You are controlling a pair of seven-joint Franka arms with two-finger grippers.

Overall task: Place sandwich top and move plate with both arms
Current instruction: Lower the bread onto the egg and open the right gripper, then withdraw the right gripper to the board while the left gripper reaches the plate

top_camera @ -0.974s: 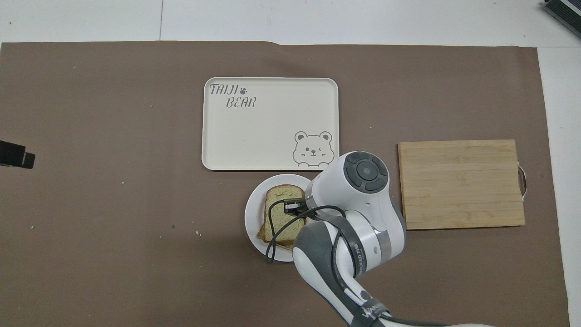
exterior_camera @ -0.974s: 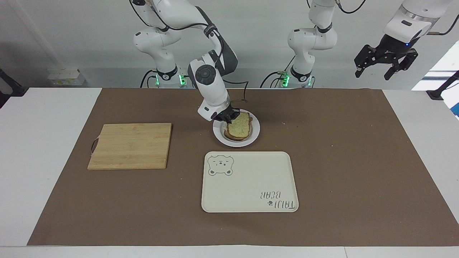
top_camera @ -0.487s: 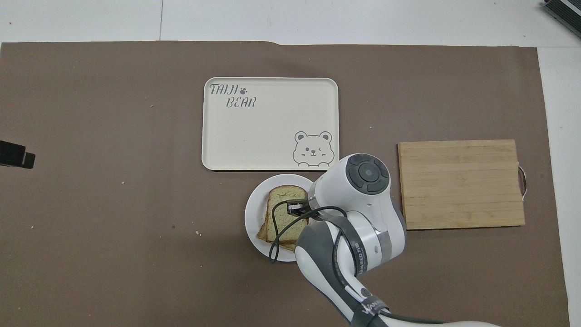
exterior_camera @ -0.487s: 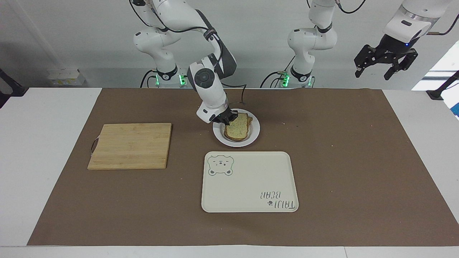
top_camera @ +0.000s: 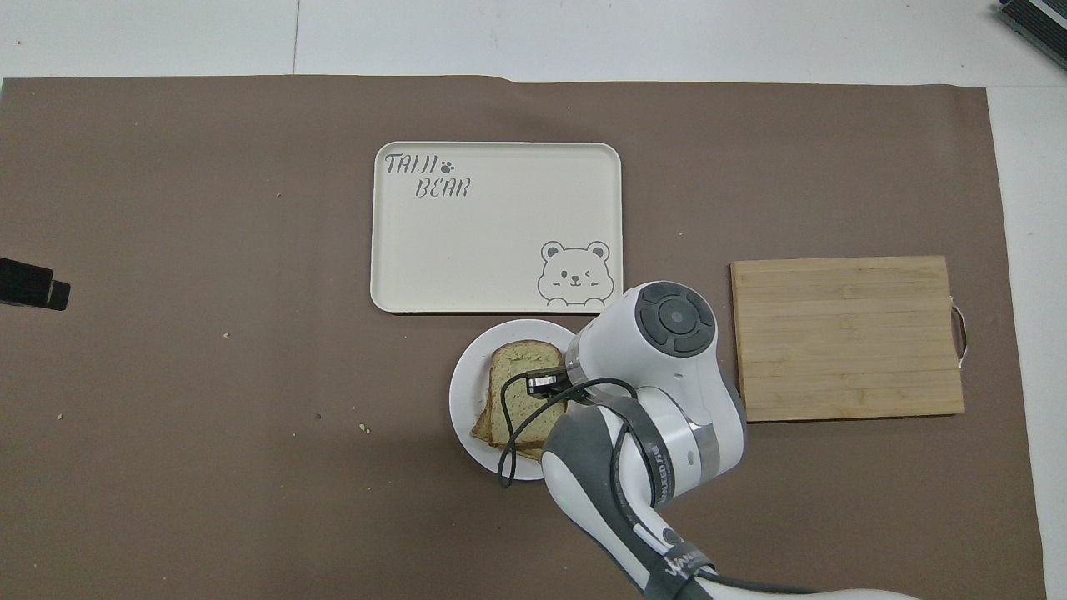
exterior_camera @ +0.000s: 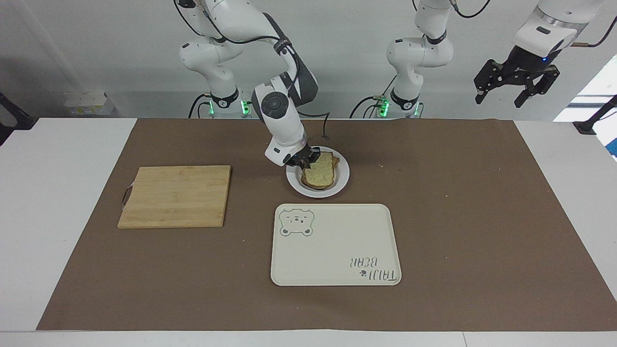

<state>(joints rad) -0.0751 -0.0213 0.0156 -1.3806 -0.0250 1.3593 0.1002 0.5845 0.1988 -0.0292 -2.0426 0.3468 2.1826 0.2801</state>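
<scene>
Down at the plate (exterior_camera: 340,185), right gripper (exterior_camera: 305,161) touches sandwich top (exterior_camera: 320,174) — left gripper (exterior_camera: 516,83) open.

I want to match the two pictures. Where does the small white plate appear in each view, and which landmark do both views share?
Facing view: the plate sits near the centre, just above the bear tray, with bread on it.
Overhead view: the plate lies just below centre, under the bear tray, partly covered by the right arm.
Shared landmark: the tray's bear print, at the corner beside the plate.
</scene>
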